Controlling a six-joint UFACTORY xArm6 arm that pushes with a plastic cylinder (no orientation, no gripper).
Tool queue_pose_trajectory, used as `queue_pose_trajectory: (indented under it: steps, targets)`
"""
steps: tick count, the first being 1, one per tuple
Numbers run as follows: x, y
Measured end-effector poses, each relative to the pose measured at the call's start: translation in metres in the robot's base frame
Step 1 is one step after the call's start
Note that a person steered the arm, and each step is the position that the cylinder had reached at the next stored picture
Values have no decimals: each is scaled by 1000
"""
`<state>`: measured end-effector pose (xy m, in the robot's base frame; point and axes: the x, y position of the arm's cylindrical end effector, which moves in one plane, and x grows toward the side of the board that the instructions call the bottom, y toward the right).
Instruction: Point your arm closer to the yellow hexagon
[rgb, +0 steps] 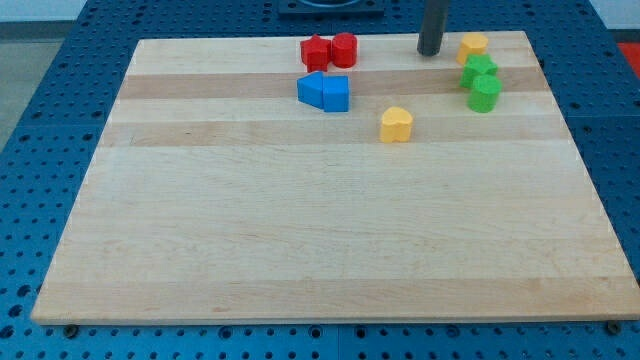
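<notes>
The yellow hexagon (473, 46) sits near the board's top right edge. My tip (430, 52) rests on the board just to the view's left of it, a small gap apart. A yellow heart-shaped block (396, 125) lies lower, near the board's upper middle. Two green blocks (478, 69) (485, 93) stand just below the yellow hexagon, touching each other.
Two red blocks (316, 52) (344, 48) sit side by side at the top middle. Two blue blocks (313, 89) (336, 94) touch each other just below them. The wooden board (300, 230) lies on a blue pegboard table.
</notes>
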<state>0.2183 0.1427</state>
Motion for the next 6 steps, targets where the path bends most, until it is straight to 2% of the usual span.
queue_pose_trajectory:
  steps: [3,5,6]
  targets:
    - [-26,71]
    - [-18,82]
    - [3,82]
